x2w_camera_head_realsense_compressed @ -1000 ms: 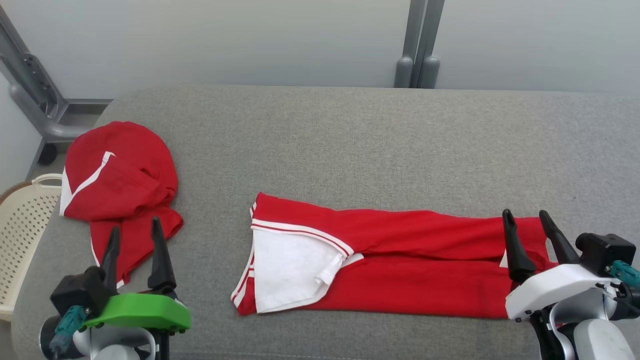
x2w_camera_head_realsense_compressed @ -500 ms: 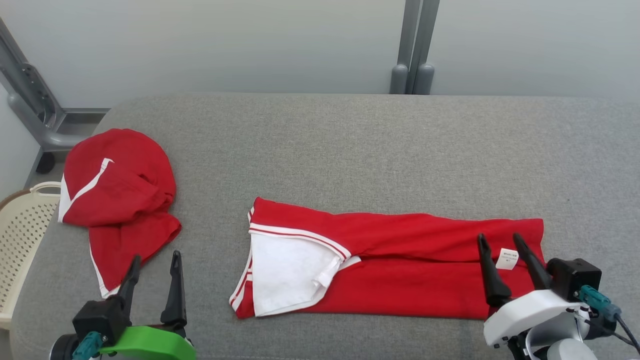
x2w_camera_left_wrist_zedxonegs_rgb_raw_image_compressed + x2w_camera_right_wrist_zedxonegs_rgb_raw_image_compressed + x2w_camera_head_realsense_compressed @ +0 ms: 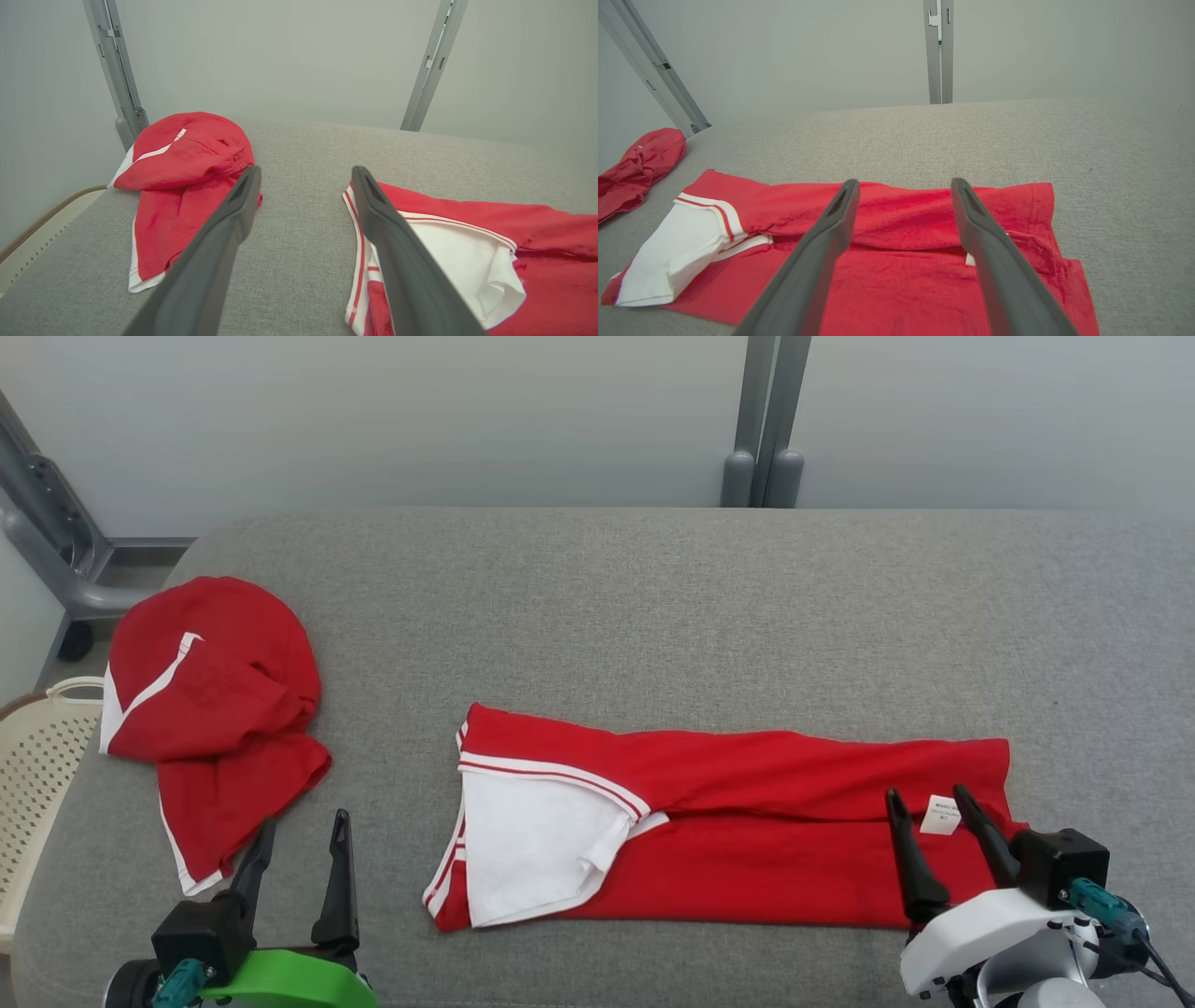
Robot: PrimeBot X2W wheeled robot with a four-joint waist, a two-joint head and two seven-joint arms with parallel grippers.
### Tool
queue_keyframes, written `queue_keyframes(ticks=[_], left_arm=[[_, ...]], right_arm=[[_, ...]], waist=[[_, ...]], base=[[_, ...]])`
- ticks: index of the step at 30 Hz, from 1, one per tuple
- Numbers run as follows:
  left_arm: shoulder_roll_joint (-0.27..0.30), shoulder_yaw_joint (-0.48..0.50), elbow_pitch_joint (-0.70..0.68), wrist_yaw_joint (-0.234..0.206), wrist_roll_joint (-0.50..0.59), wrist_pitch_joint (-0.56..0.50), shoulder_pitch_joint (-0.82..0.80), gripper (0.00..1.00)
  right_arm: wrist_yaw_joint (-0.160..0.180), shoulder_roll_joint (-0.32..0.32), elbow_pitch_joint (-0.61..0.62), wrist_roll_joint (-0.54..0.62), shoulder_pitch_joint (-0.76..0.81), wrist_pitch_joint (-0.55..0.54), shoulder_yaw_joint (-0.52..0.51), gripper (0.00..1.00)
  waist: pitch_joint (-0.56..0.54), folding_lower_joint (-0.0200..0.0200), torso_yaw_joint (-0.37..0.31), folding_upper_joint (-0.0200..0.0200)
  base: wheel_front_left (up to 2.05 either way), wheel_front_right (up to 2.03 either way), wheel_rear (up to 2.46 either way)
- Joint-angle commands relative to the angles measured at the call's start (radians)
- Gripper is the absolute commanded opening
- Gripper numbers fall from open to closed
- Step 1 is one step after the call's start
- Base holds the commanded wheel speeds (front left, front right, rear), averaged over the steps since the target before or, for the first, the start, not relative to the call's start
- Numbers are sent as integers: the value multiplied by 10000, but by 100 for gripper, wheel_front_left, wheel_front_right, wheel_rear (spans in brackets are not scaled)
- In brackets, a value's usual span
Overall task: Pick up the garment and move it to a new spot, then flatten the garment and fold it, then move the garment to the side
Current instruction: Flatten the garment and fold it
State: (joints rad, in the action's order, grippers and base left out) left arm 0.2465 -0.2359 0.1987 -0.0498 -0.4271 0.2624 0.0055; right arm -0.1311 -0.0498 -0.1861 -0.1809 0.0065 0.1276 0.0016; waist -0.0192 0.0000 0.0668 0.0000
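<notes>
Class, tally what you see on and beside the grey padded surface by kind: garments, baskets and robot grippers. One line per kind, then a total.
Garments: 2 (folded garment, crumpled garment)
Baskets: 1 (cream basket)
Grippers: 2 (left gripper, right gripper)
Total: 5

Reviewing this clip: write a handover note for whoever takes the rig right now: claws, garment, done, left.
Left claw: open, empty, low near the front edge of the grey surface.
Right claw: open, empty, at the right end of the garment, by its white label.
Garment: mid-front on the surface, folded lengthwise into a long strip.
Second red garment: crumpled at far left, beside the basket.
Done: flattening and lengthwise folds, it seems.
Left: probably cross folds, then moving it aside.
</notes>
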Motion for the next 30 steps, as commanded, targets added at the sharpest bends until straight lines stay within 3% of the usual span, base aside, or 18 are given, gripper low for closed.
queue_keyframes(ticks=[1, 11, 16, 17, 22, 30], left_arm=[[-60, 30, 53, 79, 123, 29, -95, 100], [-351, -1, 203, 257, 348, 29, -297, 100], [-477, 36, 279, 367, 432, 29, -392, 100], [-524, 39, 318, 400, 439, 29, -422, 100], [-606, 58, 383, 479, 507, 29, -533, 100], [-899, -2, 552, 731, 683, 30, -935, 100]], right_arm=[[7, -18, 49, 52, -68, -38, -15, 100], [7, -30, 63, 295, -176, -515, -465, 100], [7, -24, 173, 660, -436, -2199, -1687, 100], [7, -25, 368, 997, -518, -3187, -2197, 100], [7, -22, 928, 1220, -630, -5006, -2821, 100], [7, -17, 1320, 1999, -904, -6441, -3191, 100]], waist=[[18, 0, -3, 0], [264, 0, 78, 0], [437, 0, 116, 0], [519, 0, 145, 0], [772, 0, 200, 0], [1358, 0, 322, 0]], base=[[0, 0, 0], [0, 0, 0], [0, 0, 0], [0, 0, 0], [0, 0, 0], [0, 0, 0]])
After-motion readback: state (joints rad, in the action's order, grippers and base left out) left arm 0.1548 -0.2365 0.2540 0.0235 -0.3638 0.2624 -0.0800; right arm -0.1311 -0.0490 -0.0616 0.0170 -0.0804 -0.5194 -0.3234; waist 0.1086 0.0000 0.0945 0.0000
